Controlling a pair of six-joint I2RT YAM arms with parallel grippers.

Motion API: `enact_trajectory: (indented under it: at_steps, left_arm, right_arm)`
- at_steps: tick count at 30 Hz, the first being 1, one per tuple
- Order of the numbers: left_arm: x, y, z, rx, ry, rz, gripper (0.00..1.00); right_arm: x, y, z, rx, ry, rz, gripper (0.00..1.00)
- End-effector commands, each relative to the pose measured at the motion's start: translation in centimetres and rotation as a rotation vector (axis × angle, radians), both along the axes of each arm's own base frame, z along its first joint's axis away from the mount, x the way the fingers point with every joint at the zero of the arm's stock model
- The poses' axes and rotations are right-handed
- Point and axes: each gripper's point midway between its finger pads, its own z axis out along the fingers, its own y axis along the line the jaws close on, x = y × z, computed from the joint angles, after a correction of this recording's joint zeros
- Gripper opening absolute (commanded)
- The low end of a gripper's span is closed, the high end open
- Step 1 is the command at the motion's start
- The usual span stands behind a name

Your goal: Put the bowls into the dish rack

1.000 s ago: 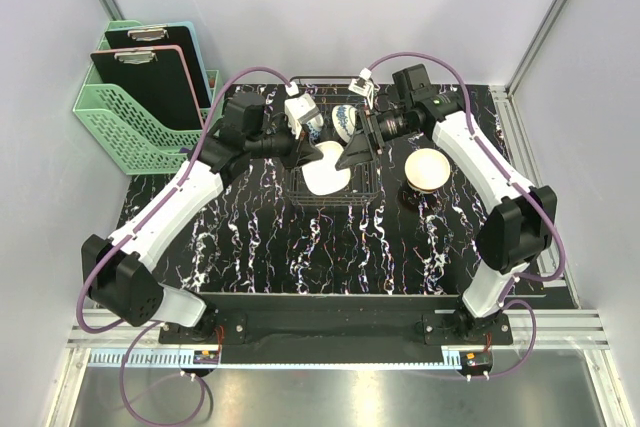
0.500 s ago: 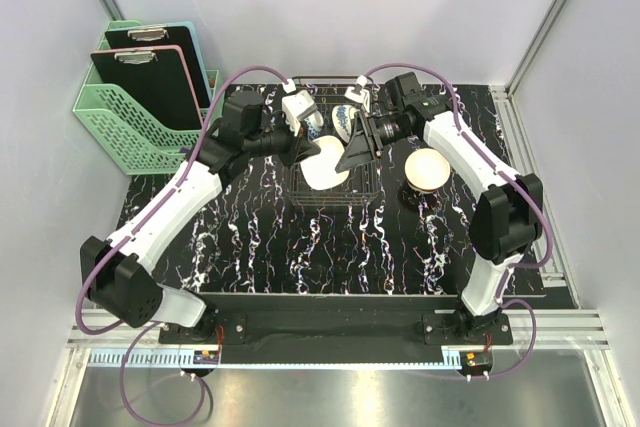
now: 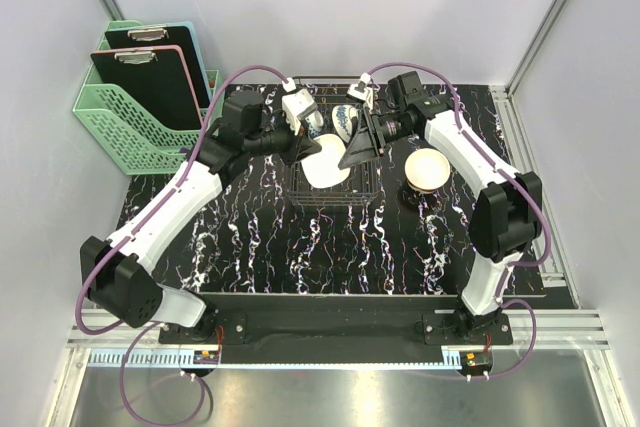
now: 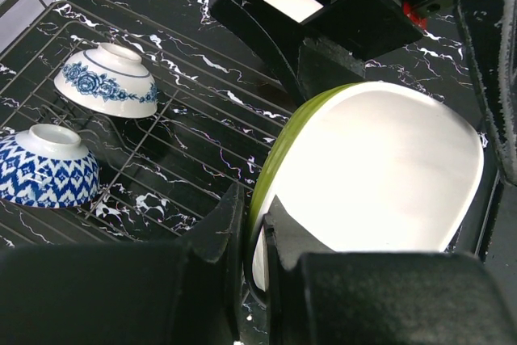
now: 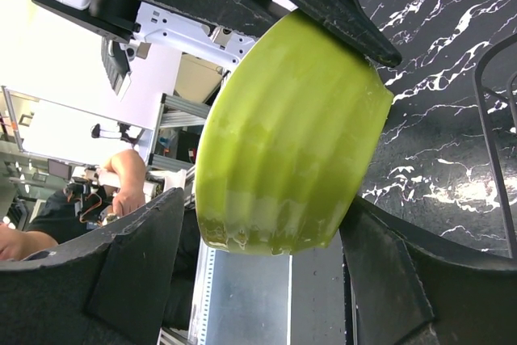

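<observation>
My left gripper (image 3: 305, 147) (image 4: 254, 216) is shut on the rim of the lime green bowl (image 3: 325, 162) (image 4: 371, 167), holding it on edge above the dish rack (image 3: 335, 197) (image 4: 186, 119). From the other side, my right gripper (image 3: 352, 152) (image 5: 266, 224) stands open, its fingers straddling the bowl's green underside (image 5: 283, 135); a thin gap shows at one finger. Two blue-patterned bowls (image 4: 109, 80) (image 4: 44, 163) lie upside down in the rack. A cream-white bowl (image 3: 427, 167) sits on the table right of the rack.
A mint green lattice basket (image 3: 140, 97) holding clipboards stands at the back left. The black marbled table (image 3: 300, 247) ends at a metal rail on the right (image 3: 520, 137). The two arms' wrists crowd together over the rack.
My right gripper has shifted slightly toward the bowl and its jaws have narrowed a little around it. The left gripper keeps its hold, almost still.
</observation>
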Motion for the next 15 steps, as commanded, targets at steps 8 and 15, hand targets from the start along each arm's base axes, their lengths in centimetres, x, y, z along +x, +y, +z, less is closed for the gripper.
enact_trajectory:
  at_steps: [8, 15]
  left_arm:
    - [0.5, 0.1, 3.5, -0.054, -0.104, 0.023, 0.0]
    - [0.2, -0.1, 2.5, -0.03, -0.103, 0.008, 0.0]
  right_arm:
    - [0.5, -0.1, 2.6, 0.126, 0.027, 0.078, 0.8]
    - [0.6, -0.1, 2.9, 0.138, 0.022, 0.086, 0.69]
